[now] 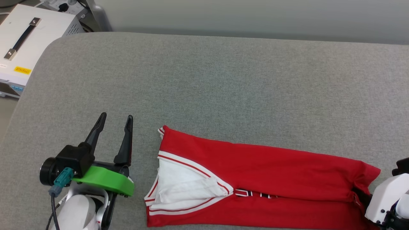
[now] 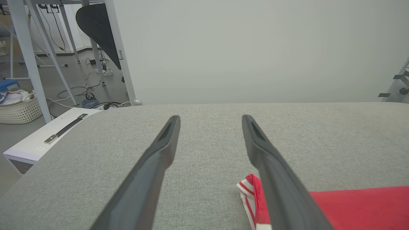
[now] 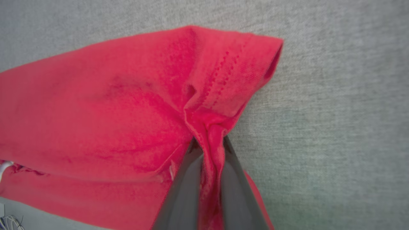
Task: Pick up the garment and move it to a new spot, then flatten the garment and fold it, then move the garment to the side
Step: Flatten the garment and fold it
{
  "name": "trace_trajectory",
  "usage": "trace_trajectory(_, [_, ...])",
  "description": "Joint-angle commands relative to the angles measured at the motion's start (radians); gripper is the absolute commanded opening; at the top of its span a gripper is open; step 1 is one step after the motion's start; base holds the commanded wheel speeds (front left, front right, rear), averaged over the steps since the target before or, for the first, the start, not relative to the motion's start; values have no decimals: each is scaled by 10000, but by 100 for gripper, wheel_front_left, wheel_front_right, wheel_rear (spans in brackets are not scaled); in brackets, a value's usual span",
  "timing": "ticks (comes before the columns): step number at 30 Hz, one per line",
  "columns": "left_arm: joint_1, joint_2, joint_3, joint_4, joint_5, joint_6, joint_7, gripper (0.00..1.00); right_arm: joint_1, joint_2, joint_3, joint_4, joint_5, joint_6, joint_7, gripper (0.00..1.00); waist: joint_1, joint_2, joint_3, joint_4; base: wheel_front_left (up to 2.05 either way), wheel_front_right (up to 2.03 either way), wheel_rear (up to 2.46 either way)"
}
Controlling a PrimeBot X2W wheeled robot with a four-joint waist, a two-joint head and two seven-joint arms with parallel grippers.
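The garment (image 1: 255,172), a red jersey with striped trim, lies folded lengthwise on the grey table, its collar end toward the left. Part of its black lettering peeks out at the fold. My right gripper (image 3: 209,143) is shut on a bunched pinch of the garment's (image 3: 111,105) red hem; in the head view that arm's white wrist (image 1: 388,195) sits at the garment's right end with the fingers hidden. To the left of the collar my left gripper (image 1: 115,118) hovers open and holds nothing. The left wrist view has that gripper (image 2: 211,123) over bare cloth, a striped garment corner (image 2: 250,191) beside its right finger.
The grey fabric table (image 1: 207,80) stretches far behind and to the left of the garment. A white equipment case (image 1: 25,41) with a black handle stands off the table's far left corner. Beyond the table, on the floor, are cables, metal frame legs and a white basket (image 2: 19,108).
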Motion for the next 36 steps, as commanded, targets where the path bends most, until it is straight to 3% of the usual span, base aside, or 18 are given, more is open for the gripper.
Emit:
trace_trajectory(1, [175, -100, 73, 48, 89, -79, -58, 100, 113, 159, 188, 248, 86, 65, -22, 0, 0, 0, -73, -40, 0, 0, 0])
trace_trajectory(18, [353, -586, 392, 389, 546, -531, -59, 100, -239, -1498, -1105, 944, -902, 65, -1592, 0, 0, 0, -475, -224, 0, 0, 0])
trace_trajectory(26, [569, -745, 484, 495, 606, -610, -59, 100, -18, -1355, -1034, 446, -550, 65, -1476, 0, 0, 0, -905, -295, 0, 0, 0])
trace_trajectory(36, [915, -892, 525, 566, 649, -669, -59, 100, 895, -722, -537, -1474, -86, 65, -633, 0, 0, 0, -1486, -329, 0, 0, 0])
